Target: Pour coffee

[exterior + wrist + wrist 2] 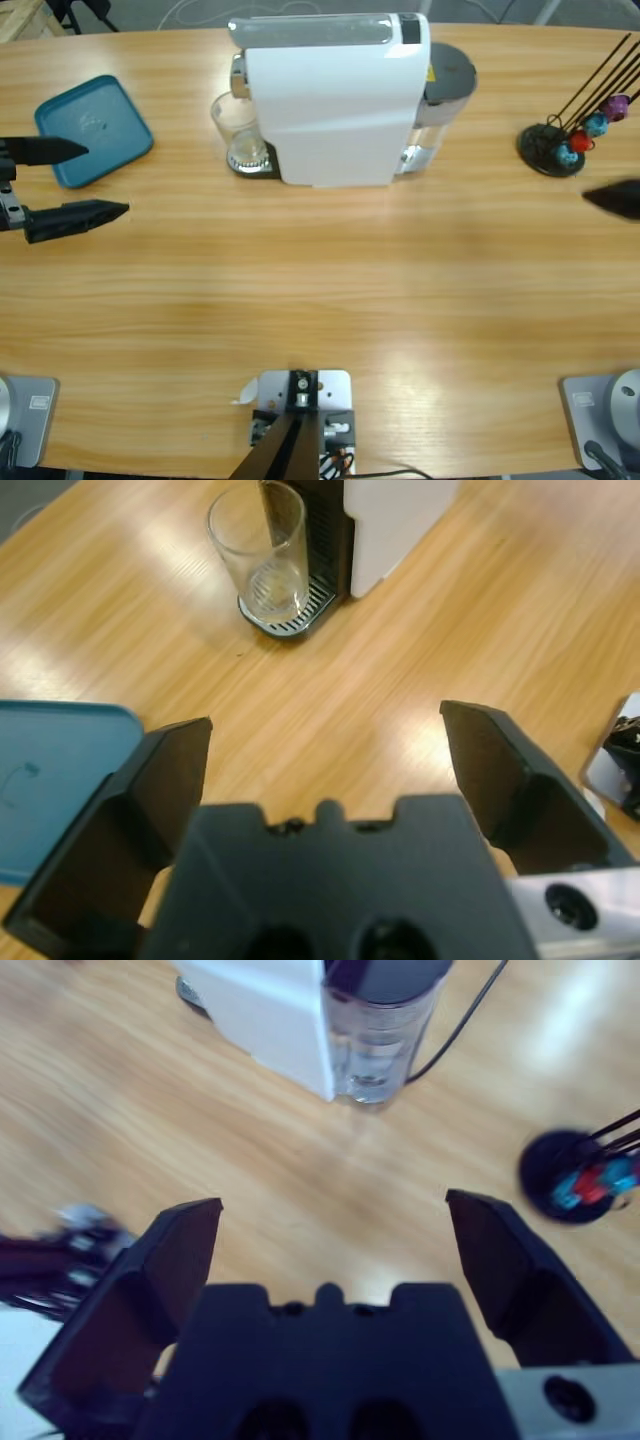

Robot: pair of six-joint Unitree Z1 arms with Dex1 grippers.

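Clear glass (240, 135) stands on the drip tray of the white coffee machine (335, 100), upper middle of the high view — no coffee visible in it. Left gripper (80, 180) at the left edge, fingers wide, holding nothing, beside the blue tray (95, 130). Right gripper (335, 1250) — fingers wide, empty, over bare wooden surface (330, 280). Capsule stand (555, 150) upper right.

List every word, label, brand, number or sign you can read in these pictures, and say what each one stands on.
No text can be read anywhere.
Coffee machine: a small yellow sticker near its water tank, too small to read.
Blue tray: a faint mark on its surface, not legible.
Glass: no print visible.
Capsule stand: no lettering to be made out on it.
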